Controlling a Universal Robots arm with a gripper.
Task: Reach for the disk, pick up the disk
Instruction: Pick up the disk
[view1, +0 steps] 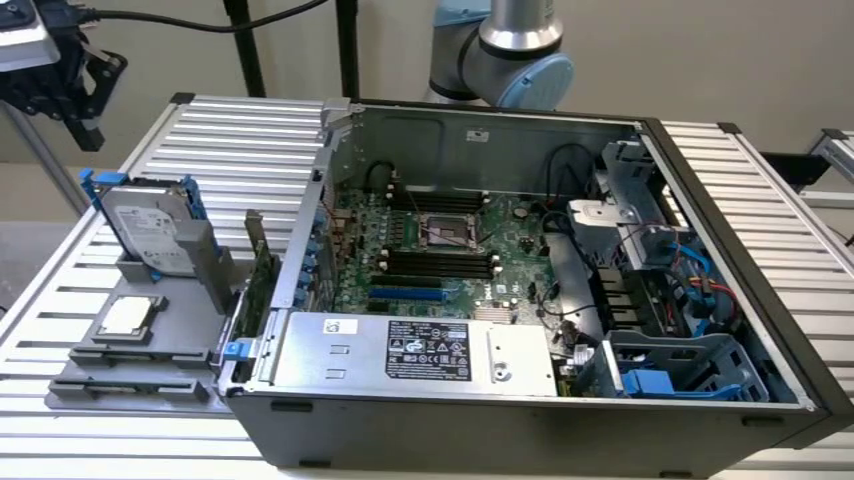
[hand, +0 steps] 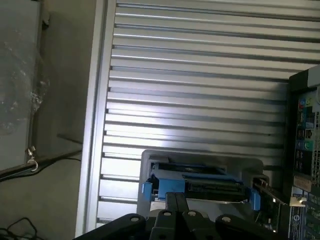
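Gripper (hand: 175, 196), jaws seemingly together, clear of the disk (view1: 144, 228) standing upright in its holder (view1: 207, 268) beside the case (view1: 534, 430); a clean reach needs jaws parted and centred across its top edge.

Your arm (view1: 514, 50): grey elbow joint with a silver collar, top centre of the exterior view. Gripper (view1: 86, 132): black, raised high at the exterior view's far left, pointing down, holding nothing. Wrist view: fingers (hand: 171, 201) pressed together, no gap.
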